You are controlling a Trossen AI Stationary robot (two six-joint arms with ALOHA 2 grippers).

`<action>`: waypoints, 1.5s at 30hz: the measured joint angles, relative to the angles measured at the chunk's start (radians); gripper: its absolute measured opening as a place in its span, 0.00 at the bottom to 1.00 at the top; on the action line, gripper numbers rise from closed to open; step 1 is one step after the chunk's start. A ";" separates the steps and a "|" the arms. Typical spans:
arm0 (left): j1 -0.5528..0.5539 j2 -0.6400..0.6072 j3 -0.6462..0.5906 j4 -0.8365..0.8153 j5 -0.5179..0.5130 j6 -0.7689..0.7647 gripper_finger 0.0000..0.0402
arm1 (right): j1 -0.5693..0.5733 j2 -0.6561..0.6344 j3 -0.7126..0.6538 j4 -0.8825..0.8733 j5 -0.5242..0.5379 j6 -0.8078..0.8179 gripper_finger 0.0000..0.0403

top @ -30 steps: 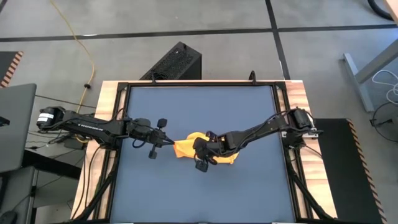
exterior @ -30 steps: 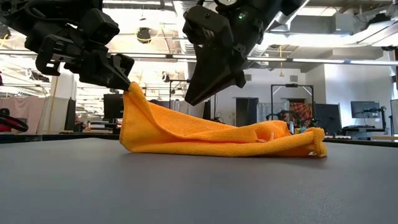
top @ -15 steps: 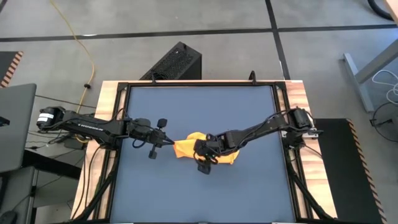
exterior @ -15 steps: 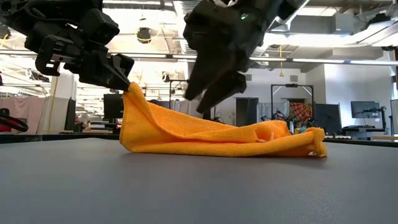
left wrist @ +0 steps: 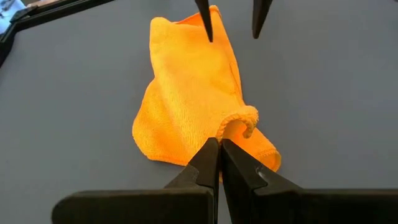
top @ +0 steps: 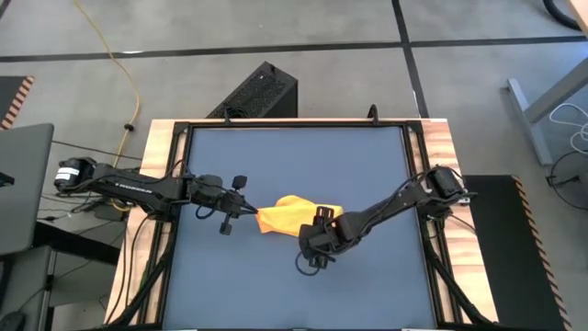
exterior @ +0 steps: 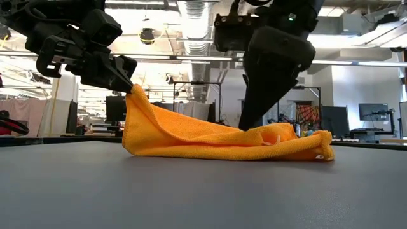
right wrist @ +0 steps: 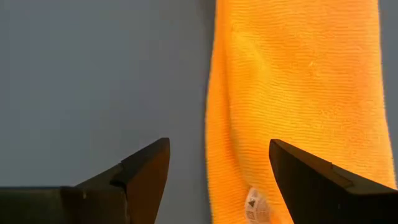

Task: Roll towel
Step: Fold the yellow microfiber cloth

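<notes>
The yellow towel lies bunched in a long fold on the dark table top, its underside on the table. Its left end is raised. My left gripper is shut on that raised end. My right gripper hangs open over the towel's right end, near the small white tag. One of its fingers stands over the bare table and the other over the cloth, and I see no touch. In the low view the right arm hides part of the towel's back. My left gripper pinches a hemmed edge at the towel's left end between its two shut fingers. It comes in from the table's left, slanting down. That end is held up clear of the table; the cloth slopes down from it to the part lying flat.
A black frame with wooden side strips rims the table. A black box stands on the floor beyond the far edge. Bare table top lies on the near side and the far side of the towel.
My right gripper has opened and moved from over the towel's middle toward the table's near edge and a little right, and now hangs by the towel's right end. The towel has kept its shape.
</notes>
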 joint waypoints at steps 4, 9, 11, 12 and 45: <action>0.000 0.000 0.000 -0.002 0.000 0.000 0.00 | -0.012 0.033 0.000 -0.064 0.056 0.002 0.74; 0.000 0.000 0.000 -0.011 0.000 0.002 0.00 | -0.024 0.061 -0.001 -0.100 0.095 0.007 0.63; 0.000 0.000 0.001 -0.010 0.000 0.003 0.00 | -0.023 0.067 -0.001 -0.086 0.097 0.006 0.53; 0.000 0.000 0.001 -0.010 0.000 0.006 0.00 | -0.025 0.067 -0.001 -0.076 0.099 0.006 0.46; 0.000 0.000 0.001 -0.007 0.000 0.005 0.00 | -0.042 0.063 0.139 -0.115 -0.030 0.014 0.48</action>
